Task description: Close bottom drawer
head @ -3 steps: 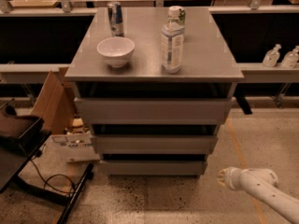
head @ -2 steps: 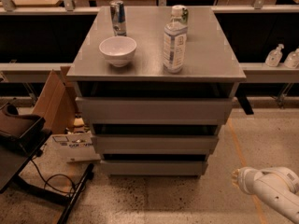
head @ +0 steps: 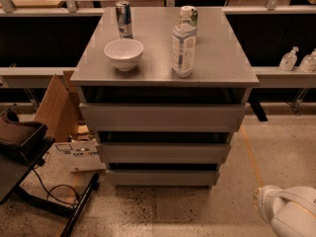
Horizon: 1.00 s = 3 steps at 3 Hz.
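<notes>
Bottom drawer (head: 162, 177): lowest of three grey fronts on the cabinet (head: 232, 58), just above the speckled floor (head: 197, 211). There is a thin dark gap between it and the middle drawer (head: 163, 152), and no tray interior shows. Can't tell if it is fully flush. Top drawer (head: 163, 116) is above, wider.

Gripper (head: 261, 201): white rounded arm end in the bottom-right corner, low over the floor, right of and below the bottom drawer, not touching it. Can't tell if it is apart or together.

On the cabinet top: white bowl (head: 123, 53) front left, can (head: 123, 19) behind it, water bottle (head: 183, 43) upright to the right.

Left of the cabinet: cardboard box (head: 54, 107), white printed box (head: 79, 154), black cable (head: 52, 194). Sanitizer bottles (head: 289, 59) on the right ledge.
</notes>
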Each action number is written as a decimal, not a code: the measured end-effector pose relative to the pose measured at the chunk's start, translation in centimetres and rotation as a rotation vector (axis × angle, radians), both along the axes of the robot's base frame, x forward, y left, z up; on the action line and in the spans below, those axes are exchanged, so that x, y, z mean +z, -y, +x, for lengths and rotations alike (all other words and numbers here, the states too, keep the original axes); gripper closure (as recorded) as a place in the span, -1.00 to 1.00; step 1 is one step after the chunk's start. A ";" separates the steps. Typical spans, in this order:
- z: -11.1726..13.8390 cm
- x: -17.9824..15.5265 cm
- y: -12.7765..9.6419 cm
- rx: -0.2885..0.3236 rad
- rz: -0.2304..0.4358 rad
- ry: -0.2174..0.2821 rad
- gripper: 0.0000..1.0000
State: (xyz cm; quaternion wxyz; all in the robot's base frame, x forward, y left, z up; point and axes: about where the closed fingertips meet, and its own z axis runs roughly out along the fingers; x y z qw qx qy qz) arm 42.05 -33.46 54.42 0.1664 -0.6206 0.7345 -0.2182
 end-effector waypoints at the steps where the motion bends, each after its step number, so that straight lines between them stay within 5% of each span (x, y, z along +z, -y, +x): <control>1: 0.0 1.7 -1.4 -0.037 0.015 0.025 0.02; 3: 0.0 1.8 -1.5 -0.033 0.013 0.025 -0.91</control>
